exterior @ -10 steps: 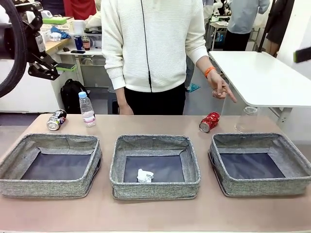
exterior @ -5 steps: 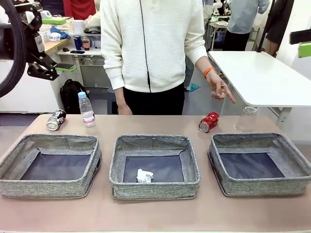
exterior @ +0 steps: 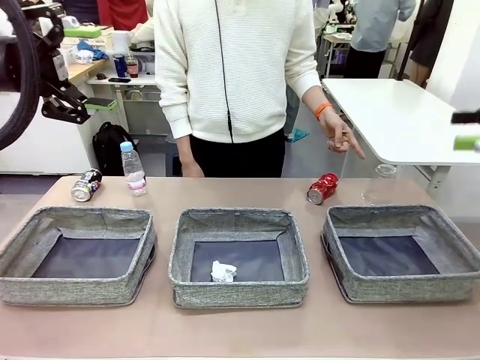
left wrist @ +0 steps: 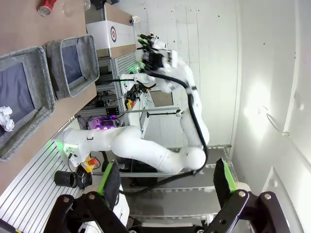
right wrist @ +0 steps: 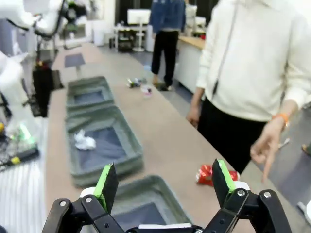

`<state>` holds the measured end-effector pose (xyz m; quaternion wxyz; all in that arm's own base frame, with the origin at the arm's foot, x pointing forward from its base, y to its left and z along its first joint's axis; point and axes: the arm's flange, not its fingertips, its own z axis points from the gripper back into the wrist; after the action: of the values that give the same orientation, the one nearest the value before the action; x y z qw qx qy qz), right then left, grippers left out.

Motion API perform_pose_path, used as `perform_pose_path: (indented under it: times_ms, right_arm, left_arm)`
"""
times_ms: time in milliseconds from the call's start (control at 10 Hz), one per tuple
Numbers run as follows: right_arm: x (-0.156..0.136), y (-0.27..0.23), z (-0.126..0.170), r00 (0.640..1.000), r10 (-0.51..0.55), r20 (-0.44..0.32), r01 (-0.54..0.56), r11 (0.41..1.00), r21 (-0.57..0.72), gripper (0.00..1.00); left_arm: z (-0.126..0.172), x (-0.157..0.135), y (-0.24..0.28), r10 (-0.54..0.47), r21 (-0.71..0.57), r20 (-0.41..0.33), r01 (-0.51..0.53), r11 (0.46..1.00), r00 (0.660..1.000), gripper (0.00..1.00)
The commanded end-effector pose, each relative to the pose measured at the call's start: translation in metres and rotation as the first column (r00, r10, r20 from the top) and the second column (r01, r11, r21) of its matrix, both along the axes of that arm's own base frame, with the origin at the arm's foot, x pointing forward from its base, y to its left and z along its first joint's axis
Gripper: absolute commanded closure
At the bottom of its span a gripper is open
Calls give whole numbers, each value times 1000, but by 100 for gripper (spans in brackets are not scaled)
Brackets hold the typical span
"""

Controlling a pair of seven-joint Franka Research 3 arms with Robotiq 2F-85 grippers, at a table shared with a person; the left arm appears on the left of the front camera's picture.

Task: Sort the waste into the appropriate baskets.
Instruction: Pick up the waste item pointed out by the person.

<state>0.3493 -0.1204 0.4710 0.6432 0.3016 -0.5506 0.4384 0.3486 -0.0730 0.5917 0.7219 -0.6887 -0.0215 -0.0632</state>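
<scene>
Left end effector is held high off the worktop's left end, jaws spread wide and gripping nothing. Right end effector hangs over the right end, just as wide and empty.

A bare tan strip runs along the near edge. Behind it three low grey woven baskets with soft walls sit in a row, with narrow gaps between them. The middle basket holds a crumpled white paper ball near its front wall. The left basket and right basket show bare, dark, flat bottoms.

Open worktop lies beyond the baskets. At far left a dark can lies on its side, with a blue-capped clear bottle upright just beside it. At far right a crushed red can lies on its side, and a clear cup stands near it. A person stands at the far edge, one hand hanging above the red can with a finger extended.
</scene>
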Motion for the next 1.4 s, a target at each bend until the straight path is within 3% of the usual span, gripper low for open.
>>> perform_pose_path:
  times_ms: [0,200,300,500,600,700,800,1000,1300]
  right_arm:
    - [64,-12,-36,997,-66,40,66,998,-11,0]
    - [67,-9,-42,996,-82,-28,82,996,-17,0]
    - [50,-16,-64,998,-58,-8,58,998,-19,0]
    - [50,-16,-64,998,-58,-8,58,998,-19,0]
    - [63,-18,-67,998,-63,-18,63,998,-23,0]
    - [87,-38,-66,989,-148,-26,149,987,57,0]
    - [120,-59,-76,989,-123,-79,131,984,121,0]
    - [171,-85,-100,978,-135,-161,149,986,79,0]
    - [206,-110,-134,958,-99,-271,102,995,-2,0]
  left_arm:
    - [-1,-1,2,-18,7,19,18,1000,1000,0]
    - [-1,-1,2,-18,7,19,18,1000,1000,0]
    - [-1,-1,2,-18,7,19,18,1000,1000,0]
    - [-1,-1,2,-18,7,19,18,1000,1000,0]
    - [-1,-1,2,-18,7,19,18,1000,1000,0]
    - [-1,-1,2,-18,7,19,18,1000,1000,0]
    - [-1,-1,2,-18,7,19,18,1000,1000,0]
    - [-1,-1,2,-18,7,19,18,1000,1000,0]
    - [-1,-1,2,-18,7,19,18,1000,1000,0]
